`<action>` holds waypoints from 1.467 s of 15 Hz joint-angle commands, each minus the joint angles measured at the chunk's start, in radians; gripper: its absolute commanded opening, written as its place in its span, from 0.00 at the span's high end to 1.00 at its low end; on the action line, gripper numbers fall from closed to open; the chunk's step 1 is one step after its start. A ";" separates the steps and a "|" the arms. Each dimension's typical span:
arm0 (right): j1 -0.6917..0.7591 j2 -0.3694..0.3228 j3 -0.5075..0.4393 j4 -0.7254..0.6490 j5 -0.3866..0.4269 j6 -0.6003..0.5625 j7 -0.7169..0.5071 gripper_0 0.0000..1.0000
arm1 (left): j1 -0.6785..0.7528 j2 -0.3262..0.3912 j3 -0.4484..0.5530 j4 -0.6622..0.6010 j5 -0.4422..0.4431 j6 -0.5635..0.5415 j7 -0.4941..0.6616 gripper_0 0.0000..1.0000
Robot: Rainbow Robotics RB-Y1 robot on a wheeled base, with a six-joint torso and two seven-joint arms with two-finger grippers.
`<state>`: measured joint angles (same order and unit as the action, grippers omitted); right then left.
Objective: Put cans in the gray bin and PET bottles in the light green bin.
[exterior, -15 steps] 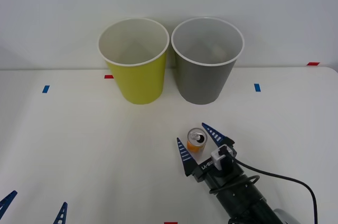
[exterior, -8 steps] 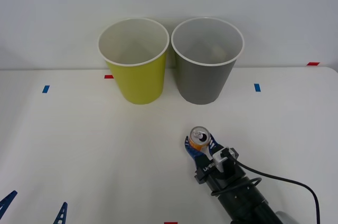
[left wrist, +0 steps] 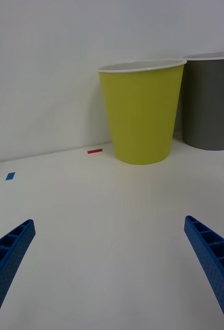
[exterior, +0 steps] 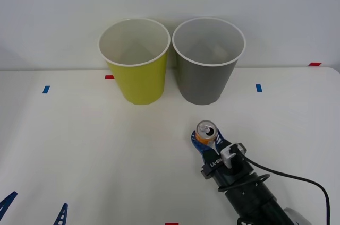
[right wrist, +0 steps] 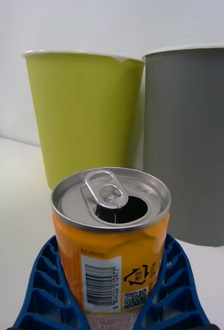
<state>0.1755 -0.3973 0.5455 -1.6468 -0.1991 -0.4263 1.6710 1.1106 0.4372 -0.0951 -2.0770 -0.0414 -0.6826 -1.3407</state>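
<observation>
I have the right end effector closed on the can, its blue ribbed fingers pressed against both sides of the lower body. The can stands upright in the grip, just in front of the gray bin and slightly toward the light green bin, which stands beside the gray bin with the rims nearly touching. From the front view I cannot tell whether the can's base touches the surface.

Handling notes, by my judgement:
- The tab is raised and the mouth open, so I treat the can as empty or nearly so: light.
- Thin metal wall: stiff under mild load, but it dents if squeezed hard. Use moderate grip force.
- Printed body is smooth and may slip; the ribbed fingers help.
- Best hold is on the cylindrical body below the rim, as now.

The left end effector is spread wide and holds nothing, parked over the surface well in front of the light green bin.
</observation>
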 commanded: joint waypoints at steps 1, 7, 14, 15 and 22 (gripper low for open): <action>0.021 -0.022 -0.039 -0.111 -0.009 0.107 -0.005 1.00 | 0.000 0.000 0.000 0.000 0.000 0.000 0.000 0.00; 0.137 -0.008 -0.128 -0.507 -0.037 0.460 -0.027 1.00 | 0.000 0.000 0.000 0.000 0.000 0.000 0.000 0.00; 0.157 0.009 -0.265 -0.765 -0.033 0.713 -0.097 1.00 | 0.000 0.000 0.000 0.000 0.000 0.000 0.000 0.00; 0.157 0.012 -0.269 -0.777 -0.028 0.719 -0.139 1.00 | 0.000 0.000 0.000 0.000 0.000 0.000 0.000 0.00; -0.044 0.055 -0.246 -0.805 0.147 0.913 -0.275 1.00 | 0.000 0.000 0.000 0.000 0.000 0.000 0.000 0.00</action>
<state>0.1940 -0.3578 0.2828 -2.4493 -0.1357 0.4079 1.4479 1.1106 0.4372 -0.0951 -2.0770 -0.0414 -0.6826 -1.3407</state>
